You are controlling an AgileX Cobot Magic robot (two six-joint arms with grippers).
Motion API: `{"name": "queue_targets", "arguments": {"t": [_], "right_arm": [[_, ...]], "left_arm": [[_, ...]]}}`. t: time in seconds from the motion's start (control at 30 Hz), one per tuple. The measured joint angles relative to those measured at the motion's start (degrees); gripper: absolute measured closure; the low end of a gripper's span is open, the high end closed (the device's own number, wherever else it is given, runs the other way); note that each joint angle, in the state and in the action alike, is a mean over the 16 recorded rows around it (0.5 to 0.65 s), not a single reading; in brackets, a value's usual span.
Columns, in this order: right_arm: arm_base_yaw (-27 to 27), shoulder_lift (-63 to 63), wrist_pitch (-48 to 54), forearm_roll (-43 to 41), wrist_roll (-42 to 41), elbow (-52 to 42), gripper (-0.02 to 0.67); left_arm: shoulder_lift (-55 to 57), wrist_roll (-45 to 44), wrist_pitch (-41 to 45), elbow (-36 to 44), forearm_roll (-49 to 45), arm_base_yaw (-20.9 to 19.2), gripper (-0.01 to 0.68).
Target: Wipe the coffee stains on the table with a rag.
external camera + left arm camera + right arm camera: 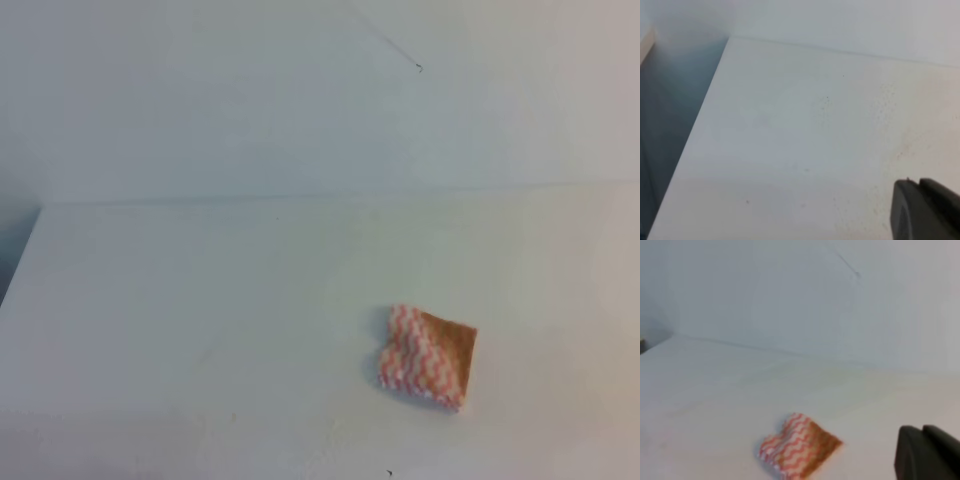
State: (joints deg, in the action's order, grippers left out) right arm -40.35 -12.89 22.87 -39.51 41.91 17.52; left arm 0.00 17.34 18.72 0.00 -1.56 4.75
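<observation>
The rag [428, 358] lies crumpled on the white table [200, 300], right of the middle. Its pink and white zigzag stripes face left and a tan-brown patch runs along its right edge. No gripper appears in the high view. In the right wrist view the rag [797, 450] lies low and centre, and my right gripper [922, 431] sits at the lower right corner, shut and well apart from the cloth. The left wrist view shows my left gripper [919, 184] at the lower right, its dark fingers pressed together over bare table [815, 125]. The coffee stains are faint on the tabletop.
A pale wall [300, 100] rises behind the table, with a small dark mark [418, 67] on it. The table's left edge [690, 145] drops into a dark gap. Tiny specks dot the tabletop [827, 98].
</observation>
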Motion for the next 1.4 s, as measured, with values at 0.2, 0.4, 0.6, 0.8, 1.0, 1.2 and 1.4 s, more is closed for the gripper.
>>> {"name": "queue_targets", "arguments": {"t": [0.2,0.4,0.6,0.8,1.0,1.2,1.4], "right_arm": [[-0.02,2.13,-0.90,1.59,5.27,-3.23,0.650],[-0.02,2.18,1.14,2.95,8.59,-3.78,0.651],[0.27,2.18,2.28,2.47,8.63,-3.76,0.651],[4.70,2.24,2.01,6.07,0.95,-3.61,0.651],[14.78,3.39,-0.46,13.98,-15.01,-3.75,0.651],[26.16,6.46,-4.37,22.55,-30.83,-6.12,0.651],[33.75,10.54,-9.07,26.47,-37.11,-11.04,0.651]], "left_arm": [[0.00,0.00,0.00,0.00,0.00,0.00,0.674],[0.00,0.00,0.00,0.00,0.00,0.00,0.674],[0.00,0.00,0.00,0.00,0.00,0.00,0.674],[-0.10,0.00,0.00,0.00,0.00,0.00,0.674],[-0.10,0.00,0.00,0.00,0.00,0.00,0.674],[-0.10,0.00,0.00,0.00,0.00,0.00,0.674],[0.00,0.00,0.00,0.00,0.00,0.00,0.674]]}}
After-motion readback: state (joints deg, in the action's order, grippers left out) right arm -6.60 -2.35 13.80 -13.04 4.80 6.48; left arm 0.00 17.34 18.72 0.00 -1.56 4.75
